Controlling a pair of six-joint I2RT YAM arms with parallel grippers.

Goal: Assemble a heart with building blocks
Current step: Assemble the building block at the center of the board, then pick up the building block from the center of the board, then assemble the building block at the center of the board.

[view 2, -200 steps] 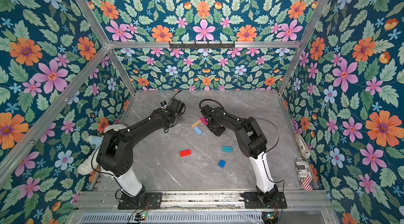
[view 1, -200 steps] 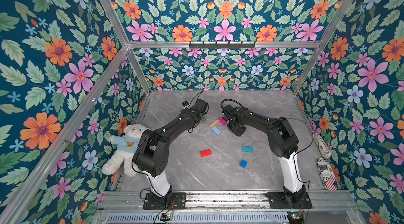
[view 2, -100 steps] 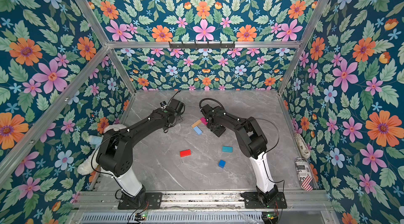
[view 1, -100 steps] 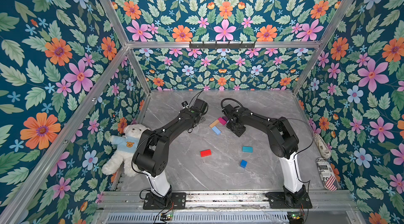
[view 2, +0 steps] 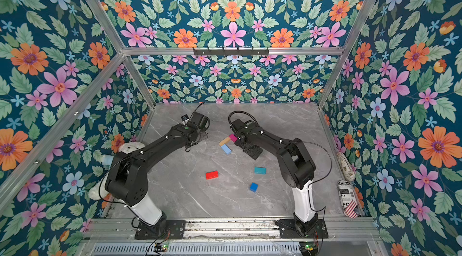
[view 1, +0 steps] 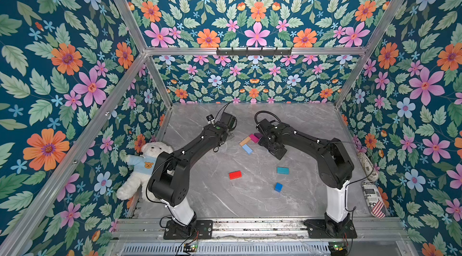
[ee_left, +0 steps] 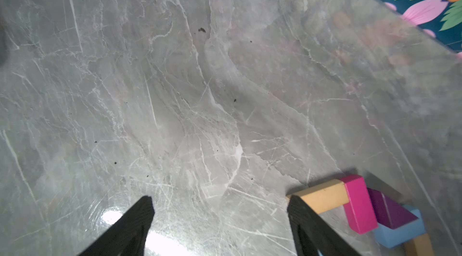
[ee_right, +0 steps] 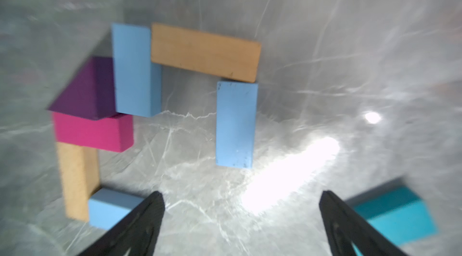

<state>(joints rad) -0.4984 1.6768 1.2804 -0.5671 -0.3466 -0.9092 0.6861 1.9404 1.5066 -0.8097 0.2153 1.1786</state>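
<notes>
Your right gripper [ee_right: 241, 193] hangs wide and empty just beside the unfinished heart [ee_right: 205, 52]; your left gripper [ee_left: 219, 198], equally wide, is near it. The red block [view 1: 235, 175] lies well apart from it.

Two cameras high, two low
Both top views look down from high above the table [view 1: 250, 199]; each wrist view sits close over it; all four show the pink block [view 1: 254, 138].
</notes>
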